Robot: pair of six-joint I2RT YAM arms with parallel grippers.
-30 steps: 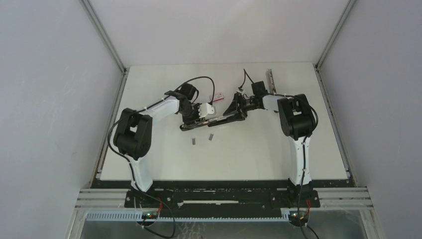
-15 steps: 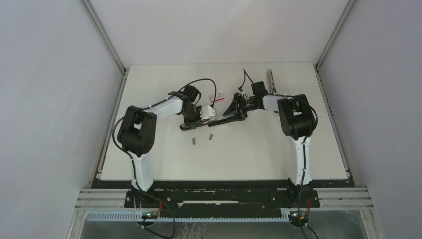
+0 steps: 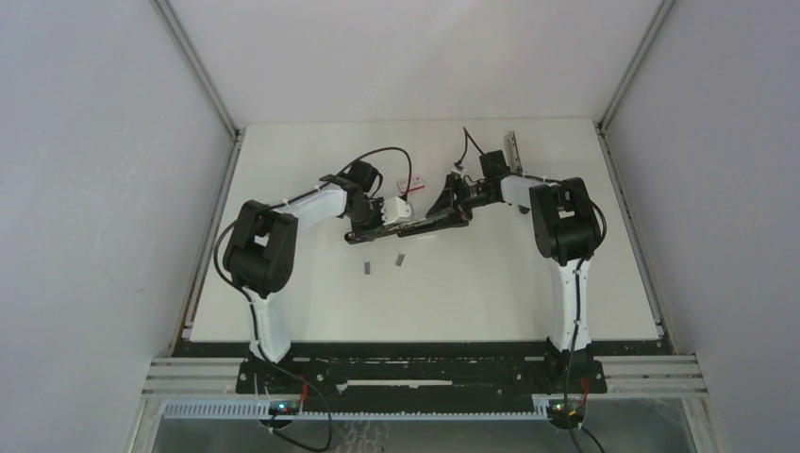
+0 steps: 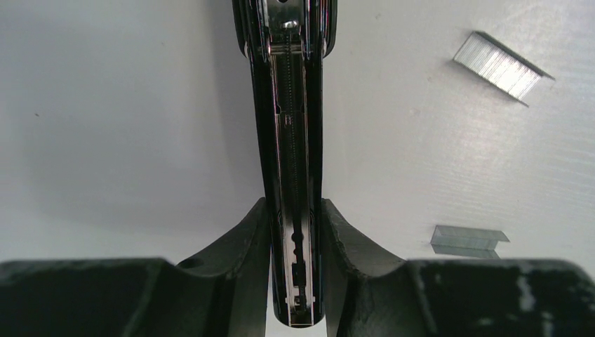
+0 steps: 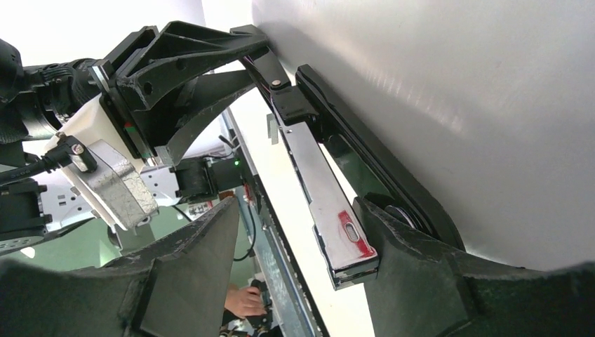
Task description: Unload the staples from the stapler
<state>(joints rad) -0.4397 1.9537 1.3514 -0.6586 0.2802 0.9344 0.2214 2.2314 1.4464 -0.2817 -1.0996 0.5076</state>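
The black stapler [image 3: 422,224] lies opened out on the white table between my two grippers. My left gripper [image 3: 375,227] is shut on its opened top cover, one finger pressed on each side. The right gripper [image 3: 451,209] stands open around the other end. There the chrome end with a red mark [image 5: 345,240] rests against one finger [image 5: 421,274], and the other finger [image 5: 193,270] is well apart from it. Two strips of staples [image 3: 365,267] [image 3: 400,259] lie loose on the table in front of the stapler; the left wrist view shows staples [image 4: 499,66] [image 4: 466,239] beside the cover.
A small red-and-white box [image 3: 411,184] lies just behind the stapler. A long metal strip [image 3: 512,151] lies at the back right of the table [image 3: 453,302]. Walls close in both sides.
The left gripper has closed onto the stapler's top cover and shifted slightly right. The stapler's left end has moved a little toward the back. The right jaws have widened slightly.
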